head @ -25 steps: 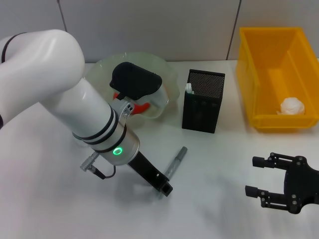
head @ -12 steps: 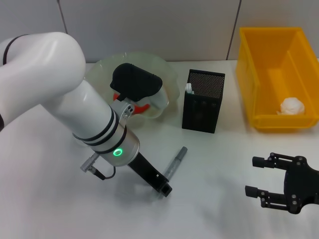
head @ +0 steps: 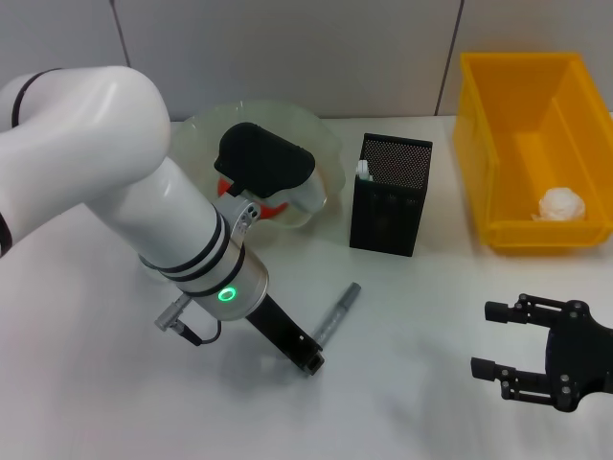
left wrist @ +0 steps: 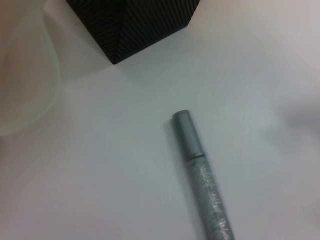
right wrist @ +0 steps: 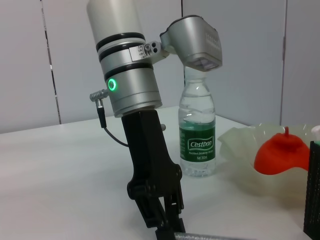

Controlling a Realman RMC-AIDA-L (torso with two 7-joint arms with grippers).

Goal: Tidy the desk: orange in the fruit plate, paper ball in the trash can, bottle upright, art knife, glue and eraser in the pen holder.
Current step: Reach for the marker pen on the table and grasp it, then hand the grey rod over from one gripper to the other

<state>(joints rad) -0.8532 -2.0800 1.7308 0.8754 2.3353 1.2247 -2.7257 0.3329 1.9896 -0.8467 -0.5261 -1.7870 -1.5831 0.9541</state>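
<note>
Head view: the left gripper (head: 308,362) hangs low over the white table (head: 421,326), its tip at the near end of the grey art knife (head: 337,311), which lies flat and slants away toward the pen holder (head: 390,195). Behind the arm sits the fruit plate (head: 316,144) with the orange (head: 273,207) inside; off to the far right, the paper ball (head: 562,204) rests in the trash can (head: 498,144). The right gripper (head: 488,338) (parked near the table's front edge) has its fingers spread apart.

Left wrist view: the art knife lies directly below, pen holder beyond.

Right wrist view: the left claw's fingers (right wrist: 167,220) point down, narrowly parted, just above the knife; behind it the bottle (right wrist: 197,127) stands upright.
</note>
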